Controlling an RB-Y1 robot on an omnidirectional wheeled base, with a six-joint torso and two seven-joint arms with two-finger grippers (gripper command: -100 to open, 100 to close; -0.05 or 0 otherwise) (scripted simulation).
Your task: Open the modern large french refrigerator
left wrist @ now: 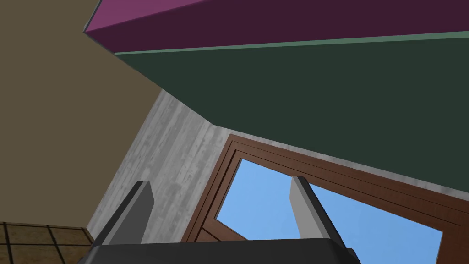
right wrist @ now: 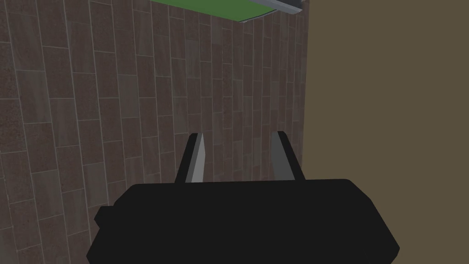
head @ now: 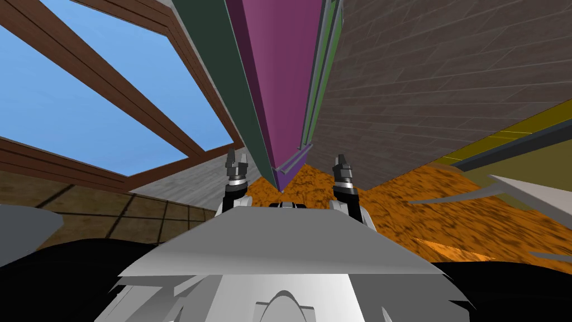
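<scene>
You are standing close up against the refrigerator [head: 279,84], which rises straight ahead of you as a tall purple front with a dark green side panel [head: 223,72] on its left and a green strip [head: 328,50] along its right edge. Long grey handle bars [head: 314,72] run up the front near that right edge, and a short grey bar [head: 293,162] crosses its foot. Your left gripper [head: 236,163] hangs just left of the refrigerator's lower corner, touching nothing; its wrist view looks up past the purple front [left wrist: 275,23] and the green side [left wrist: 320,101] to a brown-framed window [left wrist: 284,201], with the fingers [left wrist: 142,206] spread wide and nothing between them. Your right gripper [head: 341,162] is just right of the same corner, facing a brick wall [right wrist: 114,91]. Its fingers [right wrist: 197,156] stand apart with a narrower gap and hold nothing. An orange floor [head: 447,212] lies to the right.
</scene>
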